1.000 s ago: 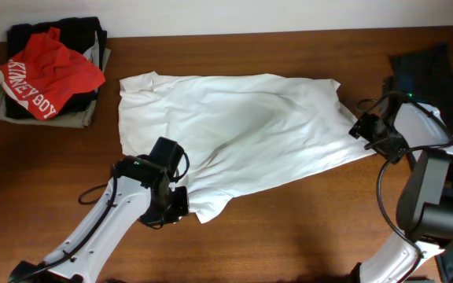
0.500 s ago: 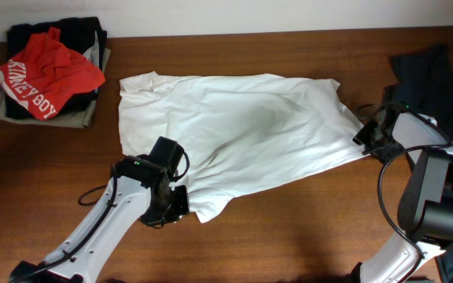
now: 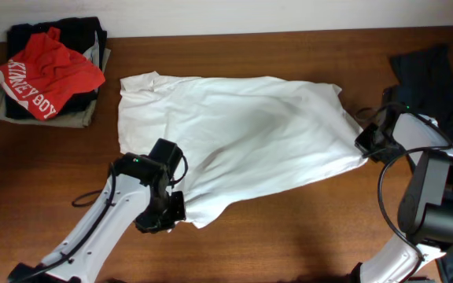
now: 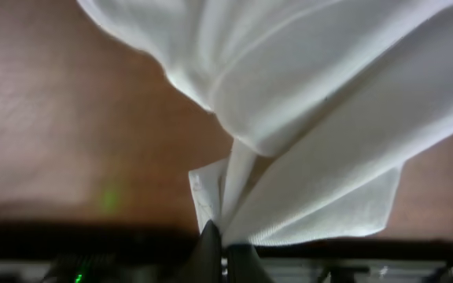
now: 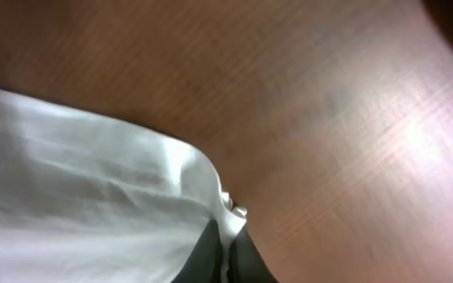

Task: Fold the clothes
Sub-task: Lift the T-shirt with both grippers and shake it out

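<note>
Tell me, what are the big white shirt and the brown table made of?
The white shirt looks like thin, soft cloth, probably cotton: it is matte, and it drapes and bunches into folds. The table looks like wood or wood-look laminate: it is brown, with fine grain lines and a slight sheen.

A white shirt (image 3: pixel 242 130) is spread across the middle of the table (image 3: pixel 305 228), wrinkled but mostly flat, with its length laid parallel to the table's far edge. Its near-left corner is gathered into bunched folds, and its right end is drawn to a pinched point. A stack of folded clothes (image 3: pixel 81 114), topped by a crumpled red garment (image 3: pixel 49 71) with white lettering, is set at the table's far-left corner. A dark garment (image 3: pixel 435 71) is heaped at the table's far-right corner.
</note>
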